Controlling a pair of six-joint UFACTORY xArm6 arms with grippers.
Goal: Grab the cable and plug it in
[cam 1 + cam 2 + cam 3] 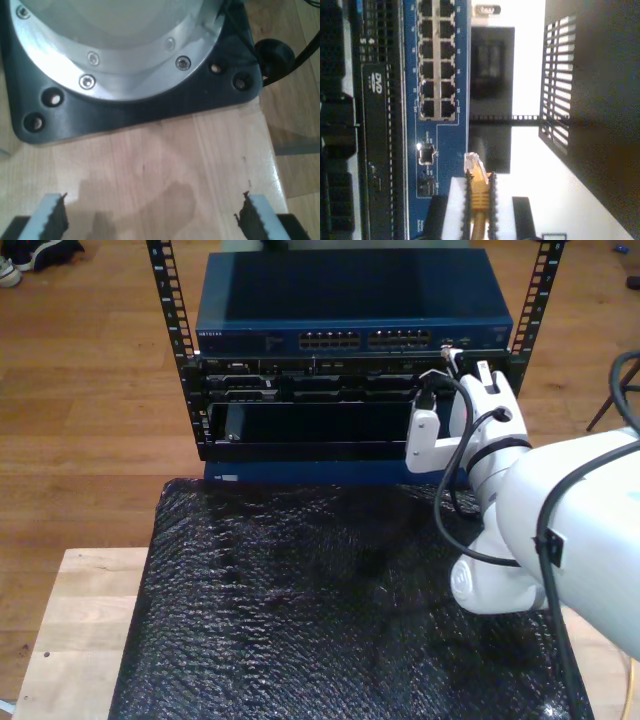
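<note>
Wooden floor surrounds a pale wooden counter (60, 630) whose top is mostly covered by a black bubbly mat (300, 600). Past the counter's far edge stands a black rack (300, 400) with a blue network switch (350, 305) on top, its rows of ports facing the counter.

My second gripper (479, 200) is up at the front of the rack, near the end of the switch that lies toward the exterior view's right, on the white arm (540, 520) reaching in from that side. Its jaws are closed on the cable (479, 192), pinching the yellow-orange cord just behind the clear plug (471, 161). The plug sticks out past the fingertips, close to the blue face of the switch and just beyond the end of the block of ports (437, 60); whether it touches the switch I cannot tell.

My first gripper (152, 217) hangs over bare wood close to a black base plate (140, 107) with a round metal flange (100, 45) bolted on it. Its jaws stand wide apart with nothing between the toothed pads (57, 220).
</note>
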